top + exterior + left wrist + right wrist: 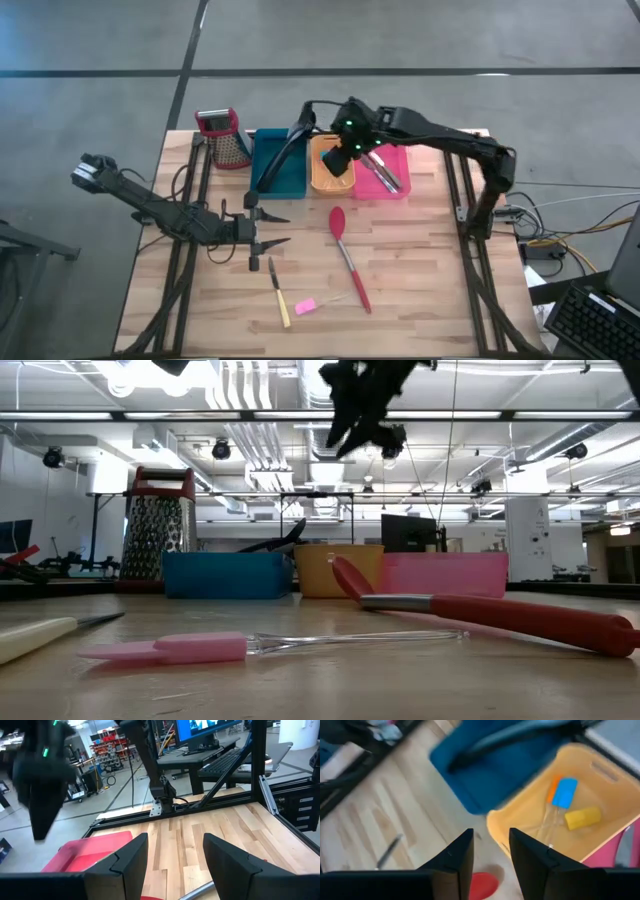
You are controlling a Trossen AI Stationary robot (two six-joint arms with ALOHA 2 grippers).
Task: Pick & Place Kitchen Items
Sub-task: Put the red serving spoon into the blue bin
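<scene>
Although the right gripper (341, 160) hangs over the orange bin (331, 180) at upper centre, hiding much of it from above, its fingers (455, 860) stand parted and empty. Inside lie blue (565, 793), orange (554, 788) and yellow (582, 817) pieces (handles blurred). The left gripper (268, 228), centre-left, is open, holding nothing. A red spoon (349, 258), pink spatula (306, 306) and yellow-handled tool (281, 297) lie on the wooden table (420, 280).

Industrial lab: exposed ceiling ducts (250, 420), stocked shelving (107, 742), computer desks (215, 757).
</scene>
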